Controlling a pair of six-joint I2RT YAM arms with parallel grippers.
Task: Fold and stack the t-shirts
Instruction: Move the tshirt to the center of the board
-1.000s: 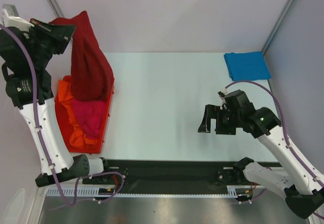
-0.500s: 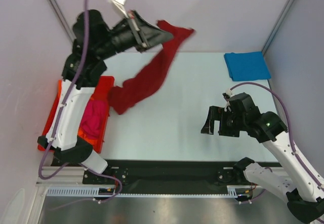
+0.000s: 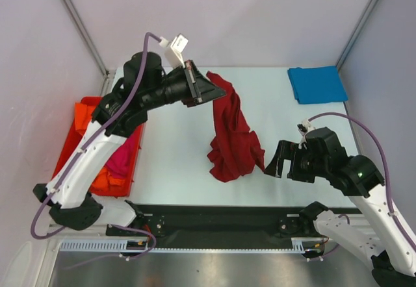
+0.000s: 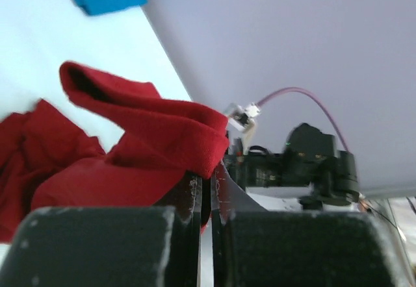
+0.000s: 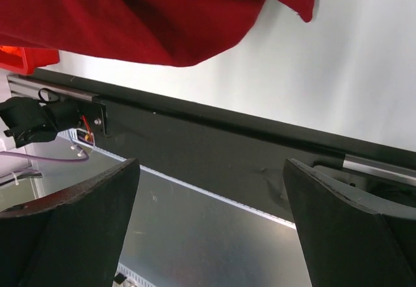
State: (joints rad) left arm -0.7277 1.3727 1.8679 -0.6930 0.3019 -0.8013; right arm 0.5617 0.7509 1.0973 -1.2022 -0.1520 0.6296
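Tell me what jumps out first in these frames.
The dark red t-shirt hangs over the middle of the table, clamped in the shut left gripper. The right gripper sits open just to the right of it. A folded blue t-shirt lies in the far right corner.

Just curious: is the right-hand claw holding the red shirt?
No, the right claw stands wide open, empty; the dark red t-shirt hangs from the left claw.

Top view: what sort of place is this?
Most likely a lab test cell, not a home: bare pale walls with metal posts, a left arm and right arm bolted to a rail at the table edge, a bin of tees, a red tee hanging from the left tool.
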